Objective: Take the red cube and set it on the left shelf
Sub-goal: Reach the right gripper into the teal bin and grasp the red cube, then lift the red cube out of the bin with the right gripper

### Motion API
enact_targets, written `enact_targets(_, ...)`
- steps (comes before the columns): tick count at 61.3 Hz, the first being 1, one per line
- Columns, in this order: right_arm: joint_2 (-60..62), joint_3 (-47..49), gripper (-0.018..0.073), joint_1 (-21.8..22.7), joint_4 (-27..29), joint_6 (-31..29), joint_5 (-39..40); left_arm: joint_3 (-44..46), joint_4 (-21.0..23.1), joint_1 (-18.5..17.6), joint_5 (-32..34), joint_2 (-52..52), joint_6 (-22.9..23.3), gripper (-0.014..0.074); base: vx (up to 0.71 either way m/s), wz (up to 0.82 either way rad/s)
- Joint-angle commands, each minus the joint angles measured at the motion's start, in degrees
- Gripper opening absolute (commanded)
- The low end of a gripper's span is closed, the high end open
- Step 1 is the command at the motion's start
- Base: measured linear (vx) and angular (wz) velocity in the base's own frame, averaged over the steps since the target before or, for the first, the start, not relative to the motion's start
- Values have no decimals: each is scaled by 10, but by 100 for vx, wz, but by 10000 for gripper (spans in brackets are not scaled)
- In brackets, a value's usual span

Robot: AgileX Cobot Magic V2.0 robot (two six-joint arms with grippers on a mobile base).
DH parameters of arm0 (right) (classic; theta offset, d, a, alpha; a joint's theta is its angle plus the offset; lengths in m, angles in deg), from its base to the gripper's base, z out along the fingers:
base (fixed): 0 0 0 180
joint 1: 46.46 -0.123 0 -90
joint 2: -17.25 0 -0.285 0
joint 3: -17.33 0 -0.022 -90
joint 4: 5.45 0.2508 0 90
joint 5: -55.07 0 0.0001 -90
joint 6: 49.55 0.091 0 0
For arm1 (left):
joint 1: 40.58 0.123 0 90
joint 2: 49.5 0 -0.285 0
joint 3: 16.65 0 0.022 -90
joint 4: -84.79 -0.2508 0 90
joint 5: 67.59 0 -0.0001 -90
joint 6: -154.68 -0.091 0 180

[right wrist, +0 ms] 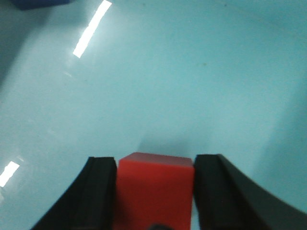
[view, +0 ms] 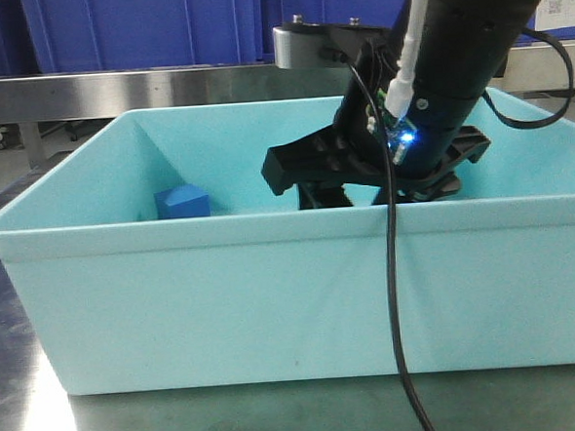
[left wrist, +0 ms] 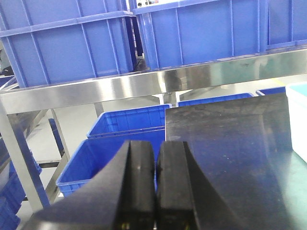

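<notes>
The red cube (right wrist: 153, 191) sits between the two black pads of my right gripper (right wrist: 154, 163), which is shut on it just over the pale teal floor of the bin (right wrist: 172, 72). In the front view the right arm reaches down into the teal bin (view: 269, 231), and the bin's front wall hides the cube and the fingertips. My left gripper (left wrist: 156, 146) is shut with nothing in it, hovering at the left edge of a dark steel table (left wrist: 230, 139). It faces the left shelf (left wrist: 144, 84), a stainless-steel rail with blue crates above and below.
A small blue cube (view: 182, 200) rests in the bin's far left corner, also at the top left of the right wrist view (right wrist: 41, 4). Blue crates (left wrist: 120, 127) stand on the floor under the shelf rail. A black cable (view: 398, 297) hangs over the bin's front wall.
</notes>
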Motion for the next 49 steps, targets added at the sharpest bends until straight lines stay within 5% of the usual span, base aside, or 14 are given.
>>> enact_targets(1,33,19,234,-1,-3,-3,42,-13,3,-3,52,-4,0,106,0,0)
enact_targets(8,50,19,40,-1,-3,-3,57,-13,3,-3,52,-4,0,106,0,0)
enact_targets(34,218,6,68,9,-27,-3,152,-13,3,-3,52,-4,0,106,0,0)
enact_targets(49,342,-67,68,98,-33,-3,185,-13,3,-3,52,-4,0,106,0,0)
